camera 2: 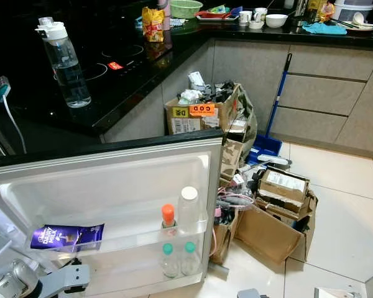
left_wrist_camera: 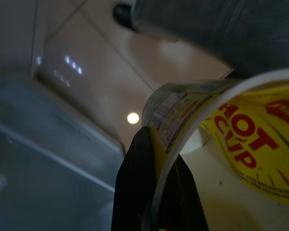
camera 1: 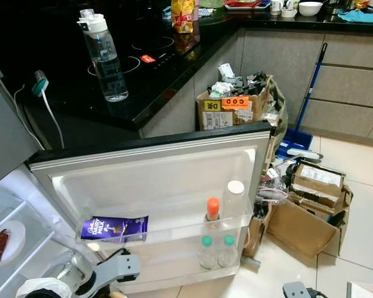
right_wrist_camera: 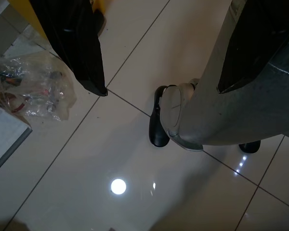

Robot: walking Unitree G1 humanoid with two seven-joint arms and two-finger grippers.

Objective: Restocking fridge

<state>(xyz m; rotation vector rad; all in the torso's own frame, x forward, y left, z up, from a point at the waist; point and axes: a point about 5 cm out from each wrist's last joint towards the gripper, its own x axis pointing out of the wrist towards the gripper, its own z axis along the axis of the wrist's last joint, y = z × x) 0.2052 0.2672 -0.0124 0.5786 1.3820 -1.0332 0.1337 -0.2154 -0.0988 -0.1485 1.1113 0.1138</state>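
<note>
one yellow cup (left_wrist_camera: 241, 144) lettered "hot cup" in red, pinched by left claw (left_wrist_camera: 154, 192), right claw state unclear

Both head eyes look steeply down on the open fridge door (camera 1: 155, 180) and counter (camera 2: 112, 93), floor boxes (camera 1: 311, 205) at three o'clock, left wrist camera tight against a yellow cup (left_wrist_camera: 241, 144), right wrist camera facing the tiled floor (right_wrist_camera: 111, 144).

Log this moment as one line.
left gripper: holding hot cup | fridge door: open | right gripper: idle
</note>
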